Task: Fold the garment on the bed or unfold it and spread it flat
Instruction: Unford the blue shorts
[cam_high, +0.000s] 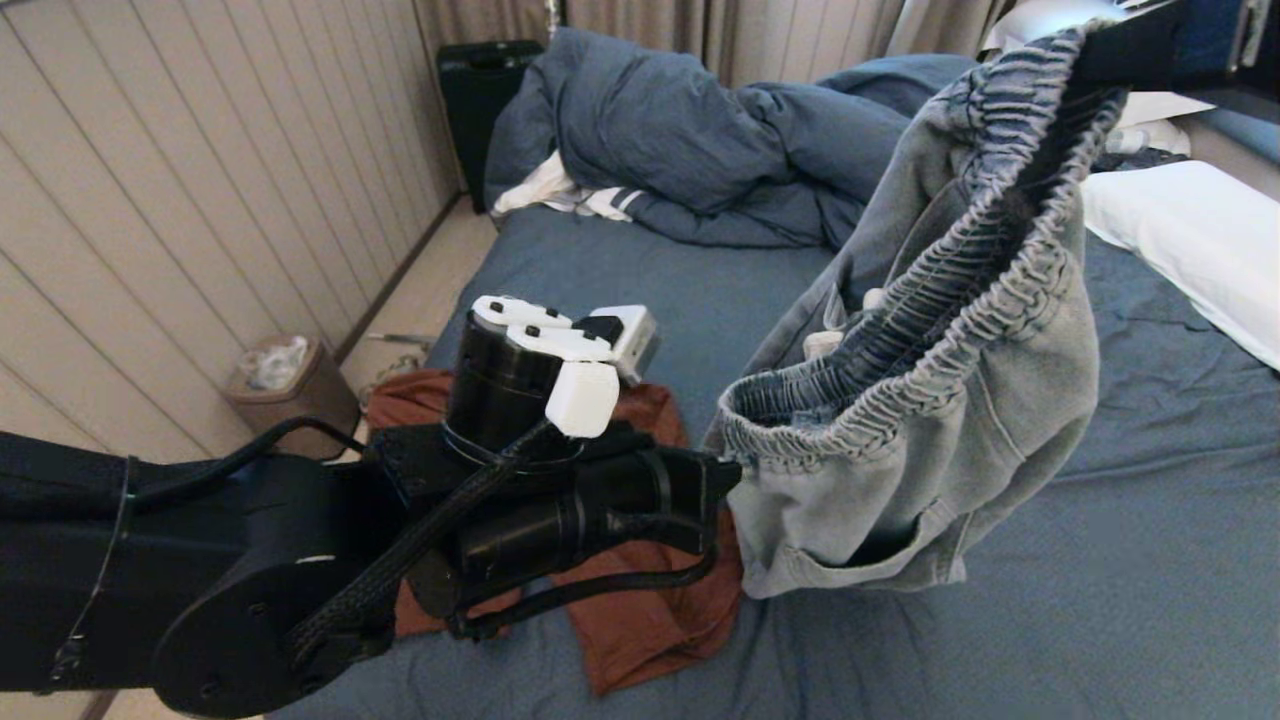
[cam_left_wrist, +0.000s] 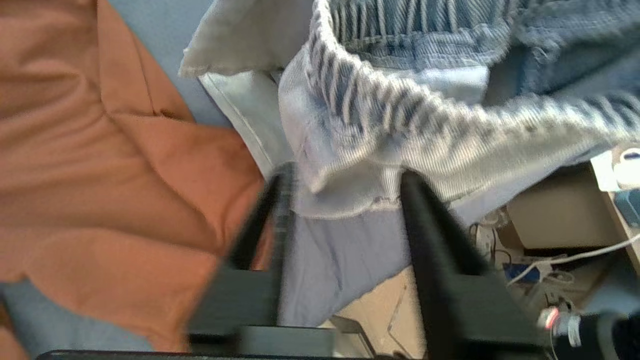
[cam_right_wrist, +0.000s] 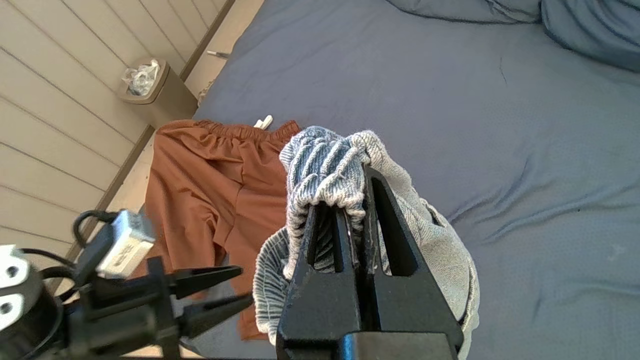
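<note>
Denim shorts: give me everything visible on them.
The denim shorts are faded grey-blue, with a ribbed elastic waistband, a pocket and paler lining showing. They hang bunched above the bed, waistband gaping open. The right pincer is shut on the waistband's upper end. The left pincer stands open just short of the lower waistband edge. Rust-orange shorts lie below.

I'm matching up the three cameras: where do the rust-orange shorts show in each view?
Head view: rust-orange shorts lie low centre, behind the left arm.
Left wrist view: they fill one whole side.
Right wrist view: spread near the bed's edge.
Shared landmark: grey denim shorts beside them.
</note>
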